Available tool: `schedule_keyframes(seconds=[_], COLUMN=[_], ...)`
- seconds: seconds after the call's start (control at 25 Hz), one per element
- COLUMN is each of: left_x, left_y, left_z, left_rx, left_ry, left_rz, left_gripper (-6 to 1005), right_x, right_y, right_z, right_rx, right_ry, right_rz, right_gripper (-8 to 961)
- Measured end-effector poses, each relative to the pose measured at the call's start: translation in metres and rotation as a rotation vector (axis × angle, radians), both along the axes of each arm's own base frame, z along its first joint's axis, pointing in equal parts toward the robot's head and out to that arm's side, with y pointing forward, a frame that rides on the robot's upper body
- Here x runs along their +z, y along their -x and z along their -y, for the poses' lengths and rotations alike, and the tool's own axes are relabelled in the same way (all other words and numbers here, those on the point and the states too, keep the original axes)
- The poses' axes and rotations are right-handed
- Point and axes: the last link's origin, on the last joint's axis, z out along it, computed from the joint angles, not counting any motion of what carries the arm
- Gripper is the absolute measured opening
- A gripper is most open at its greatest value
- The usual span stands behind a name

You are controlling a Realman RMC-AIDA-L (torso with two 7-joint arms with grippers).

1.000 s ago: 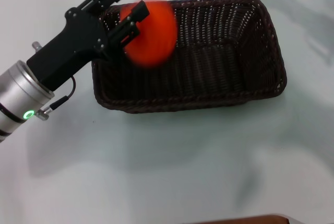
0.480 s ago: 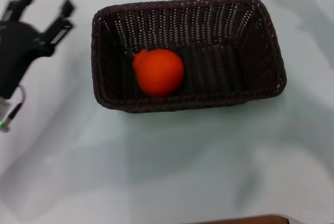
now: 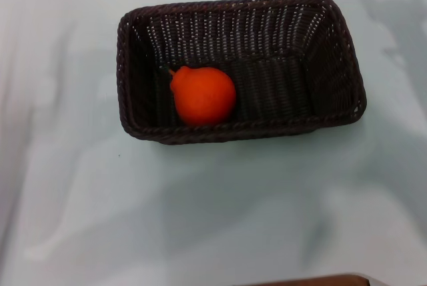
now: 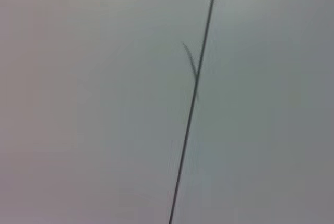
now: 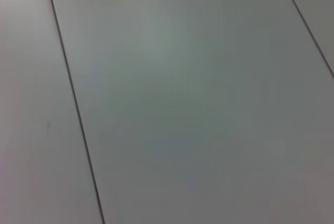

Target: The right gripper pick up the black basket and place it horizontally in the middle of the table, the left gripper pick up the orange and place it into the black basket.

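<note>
we see round glossy orange (image 3: 203,95) in dark woven wicker basket (image 3: 347,66), desk (image 3: 213,213) centre | we judge it light, slippery, best cupped round its middle | both tools out of view, jaws open

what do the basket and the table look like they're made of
The black basket: woven wicker or a plastic imitation, judging by its ribbed weave and braided rim; dark brown-black. The table: smooth white surface, probably laminate, with a slight sheen and soft shadows.

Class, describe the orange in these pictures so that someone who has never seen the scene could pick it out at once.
Start from the white table, where a black basket lies lengthwise. Look inside, at its left half, against the near wall: there sits the orange. It is the only round, bright thing in view, with a tiny stem pointing up-left.
</note>
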Motion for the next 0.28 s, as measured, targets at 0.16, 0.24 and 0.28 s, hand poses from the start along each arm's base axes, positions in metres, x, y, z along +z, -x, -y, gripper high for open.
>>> schedule_keyframes(seconds=[0.16, 0.24, 0.28], left_x=[-0.0022, -0.0027, -0.0026], left_y=[0.0023, 0.0023, 0.0019], left_z=[0.0031, 0.0030, 0.0028], left_rx=[0.016, 0.018, 0.015], left_ry=[0.001, 0.002, 0.001], left_rz=[0.009, 0.011, 0.012], left_gripper=[907, 907, 907], right_x=[-0.0021, -0.0022, -0.0023], right_y=[0.0017, 0.0022, 0.0023], right_z=[-0.0053, -0.0068, -0.0076], right_rx=[-0.003, -0.004, -0.006], right_ry=[0.012, 0.012, 0.012], right_rz=[0.002, 0.002, 0.001], right_gripper=[832, 832, 832])
